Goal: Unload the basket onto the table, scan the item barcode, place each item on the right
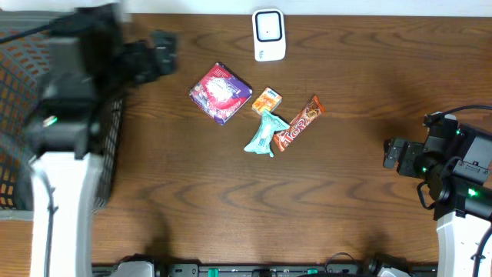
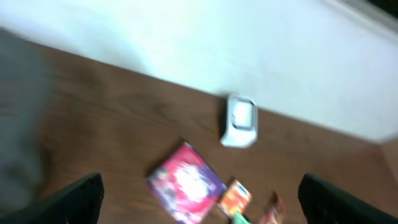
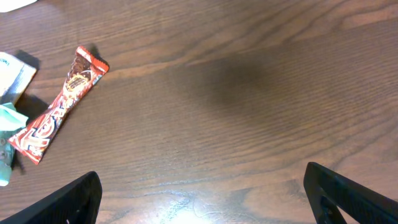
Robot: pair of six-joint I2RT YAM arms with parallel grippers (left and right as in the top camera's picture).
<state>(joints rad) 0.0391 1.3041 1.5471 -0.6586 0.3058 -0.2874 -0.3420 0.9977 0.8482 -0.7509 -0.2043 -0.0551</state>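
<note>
Several small items lie mid-table: a pink-purple packet [image 1: 221,92], a small orange packet [image 1: 267,100], a teal wrapper [image 1: 265,133] and a red-brown bar [image 1: 297,123]. A white barcode scanner [image 1: 268,35] stands at the back edge. My left gripper [image 1: 163,52] hovers left of the pink packet, open and empty. Its blurred wrist view looks toward the scanner [image 2: 240,121], the pink packet [image 2: 185,191] and the orange packet [image 2: 234,198]. My right gripper [image 1: 390,152] is at the right, open over bare wood, with the bar [image 3: 59,112] far to its left.
A dark mesh basket [image 1: 15,115] stands at the table's left edge, under the left arm. A white wall [image 2: 249,43] runs behind the table. The edge of the teal wrapper [image 3: 6,137] shows at the left of the right wrist view.
</note>
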